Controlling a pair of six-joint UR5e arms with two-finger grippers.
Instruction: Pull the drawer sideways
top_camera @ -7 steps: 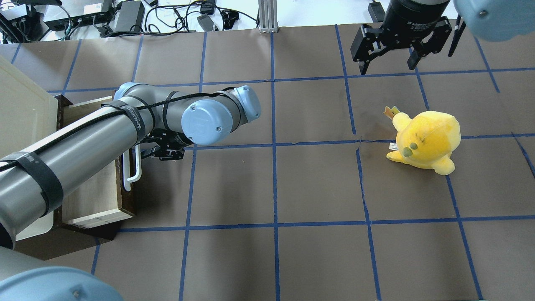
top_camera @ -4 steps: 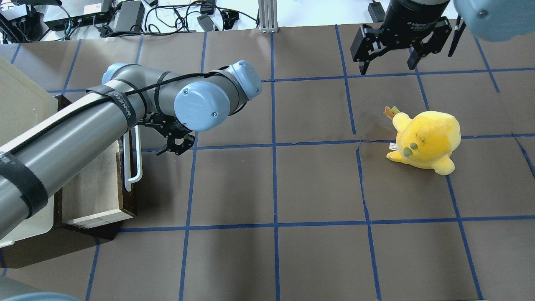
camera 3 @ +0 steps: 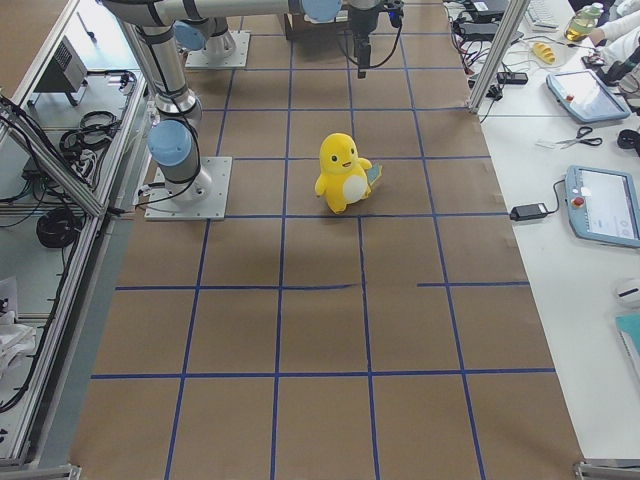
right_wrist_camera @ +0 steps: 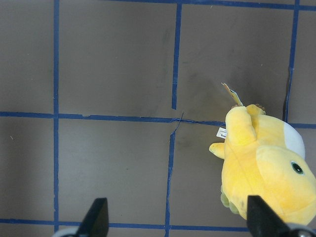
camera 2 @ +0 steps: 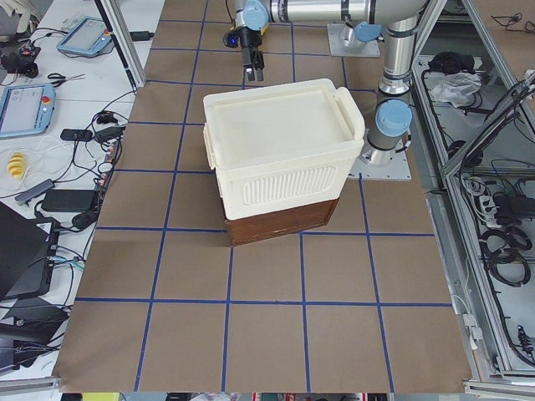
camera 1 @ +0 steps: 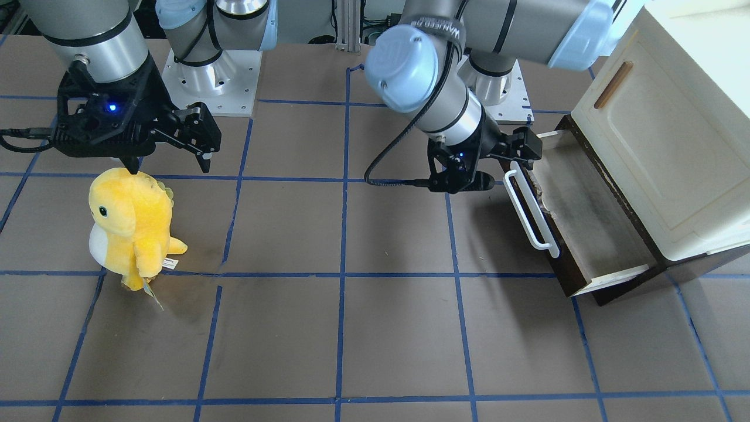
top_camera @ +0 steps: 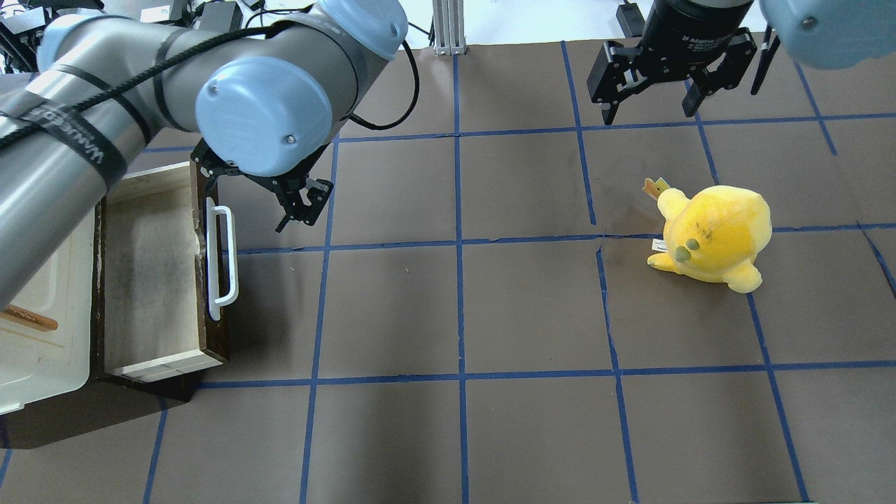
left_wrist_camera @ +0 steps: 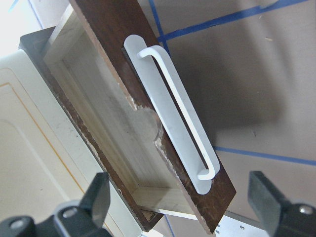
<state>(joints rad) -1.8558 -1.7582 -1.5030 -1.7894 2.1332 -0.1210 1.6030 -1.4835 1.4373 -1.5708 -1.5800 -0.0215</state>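
The dark brown drawer (top_camera: 150,280) stands pulled out from under the cream-white cabinet (top_camera: 35,343), its pale wood inside empty. Its long white bar handle (top_camera: 224,262) faces the table's middle. It also shows in the front view (camera 1: 530,208) and the left wrist view (left_wrist_camera: 180,111). My left gripper (top_camera: 259,190) is open and empty. It hovers above the far end of the handle, clear of it (camera 1: 495,167). My right gripper (top_camera: 649,105) is open and empty at the far right, above the mat.
A yellow plush toy (top_camera: 714,234) stands on the brown mat, right of the middle, just in front of my right gripper (camera 1: 167,158). The cabinet door with its small brown handle (camera 1: 612,85) sits above the drawer. Cables and boxes lie beyond the table's far edge.
My left gripper has moved away from the middle of the white handle, rising and shifting toward the table's far side. The drawer has stayed in place. The right arm has not moved.
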